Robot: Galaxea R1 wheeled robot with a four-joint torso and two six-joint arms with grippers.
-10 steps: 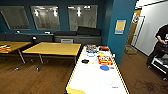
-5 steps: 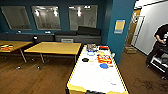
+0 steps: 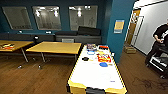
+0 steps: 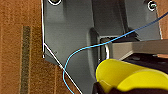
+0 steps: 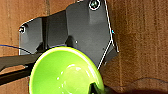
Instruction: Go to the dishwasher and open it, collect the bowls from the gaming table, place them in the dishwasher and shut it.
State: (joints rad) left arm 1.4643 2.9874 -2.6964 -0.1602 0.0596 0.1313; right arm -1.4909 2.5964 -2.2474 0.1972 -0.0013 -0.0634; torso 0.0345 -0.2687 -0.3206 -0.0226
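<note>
Head view: the gaming table [image 3: 96, 75] stands straight ahead, its glossy white top running away from the robot, yellow sides and a dark slot at the near end.
On the table: a clutter of small coloured items sits toward the far half, among them a blue round thing [image 3: 103, 64] and a red-and-yellow packet [image 3: 104, 58]; I can't tell from here whether any of it is a bowl.
Left wrist view: a yellow bowl [image 4: 130, 76] rides close under the camera, over wooden floor [image 4: 20, 50]; the left gripper looks to be holding it, though its grasp is not plain.
Right wrist view: a green bowl [image 5: 65, 72] hangs the same way, open side toward the camera, a dark finger [image 5: 95, 88] over its rim, so this one seems clamped.
Dishwasher: not to be seen from where the robot now faces.
Bystander: a person [image 3: 160, 42] stands by the doorway, well apart from the table.
Step in hand: backing away from the gaming table to take the bowls to the dishwasher, I judge, with one apparently in each arm.
Next move calls for: carrying both level, rims kept up, and steering the base wide of the table corner and the yellow-topped tables [image 3: 55, 47].
</note>
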